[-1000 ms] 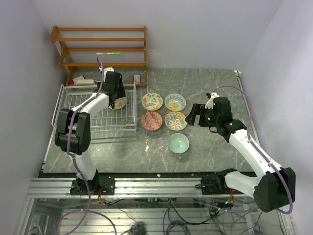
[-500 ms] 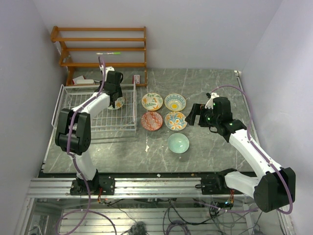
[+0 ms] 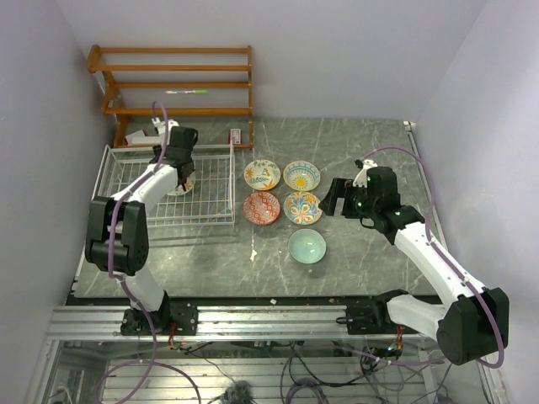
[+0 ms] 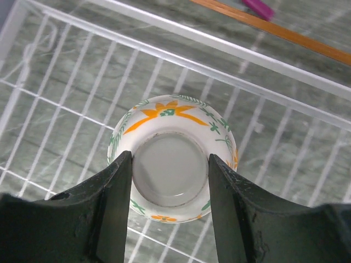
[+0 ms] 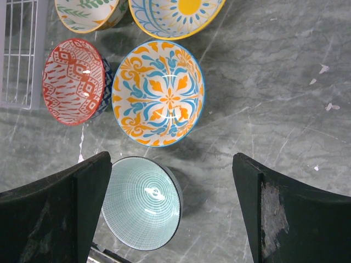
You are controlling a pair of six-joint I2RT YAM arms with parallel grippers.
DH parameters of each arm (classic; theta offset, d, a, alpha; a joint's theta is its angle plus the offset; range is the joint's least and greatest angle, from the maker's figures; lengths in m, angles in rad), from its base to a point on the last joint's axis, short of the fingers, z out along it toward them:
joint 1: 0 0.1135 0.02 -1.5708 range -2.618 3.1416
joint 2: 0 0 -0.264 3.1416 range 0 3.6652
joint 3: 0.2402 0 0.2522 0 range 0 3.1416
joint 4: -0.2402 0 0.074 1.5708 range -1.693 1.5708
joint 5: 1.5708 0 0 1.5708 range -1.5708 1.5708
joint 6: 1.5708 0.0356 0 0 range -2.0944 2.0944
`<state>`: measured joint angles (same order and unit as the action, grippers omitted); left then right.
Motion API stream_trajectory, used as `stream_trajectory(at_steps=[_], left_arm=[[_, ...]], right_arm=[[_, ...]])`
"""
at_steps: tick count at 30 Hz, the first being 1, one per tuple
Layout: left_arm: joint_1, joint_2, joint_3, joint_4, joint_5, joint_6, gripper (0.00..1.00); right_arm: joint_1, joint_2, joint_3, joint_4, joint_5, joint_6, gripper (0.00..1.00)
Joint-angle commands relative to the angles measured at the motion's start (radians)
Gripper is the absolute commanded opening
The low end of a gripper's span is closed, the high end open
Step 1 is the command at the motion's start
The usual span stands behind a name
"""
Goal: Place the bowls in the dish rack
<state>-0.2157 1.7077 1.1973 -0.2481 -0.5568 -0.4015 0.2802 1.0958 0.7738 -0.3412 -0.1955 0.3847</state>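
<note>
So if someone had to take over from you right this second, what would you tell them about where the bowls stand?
Left gripper: shut on the orange-flower bowl, which is upside down inside the dish rack; not yet released.
Right gripper: open, empty, hovering over the bowls on the table.
Done: one bowl in the rack.
Left: five beside the rack, namely four patterned bowls and the teal bowl, which is nearest the arms.
</note>
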Motion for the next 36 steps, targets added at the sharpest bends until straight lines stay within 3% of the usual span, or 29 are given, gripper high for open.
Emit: stream_trajectory(at_steps=[1,21,36], left_arm=[[0.096,-0.055,-0.023,0.042,-0.017,-0.021,0.40],[0.365,-0.040,-0.085,0.223,0.142,-0.059,0.39],[0.456,-0.010,-0.095,0.316,0.272,-0.079,0.39]], right_arm=[[-0.007,-0.002,0.014,-0.001,-0.010,-0.003,0.92],[-0.007,0.006,0.018,-0.025,-0.017,0.039,0.91],[-0.006,0.036,0.015,-0.003,-0.036,0.074,0.90]])
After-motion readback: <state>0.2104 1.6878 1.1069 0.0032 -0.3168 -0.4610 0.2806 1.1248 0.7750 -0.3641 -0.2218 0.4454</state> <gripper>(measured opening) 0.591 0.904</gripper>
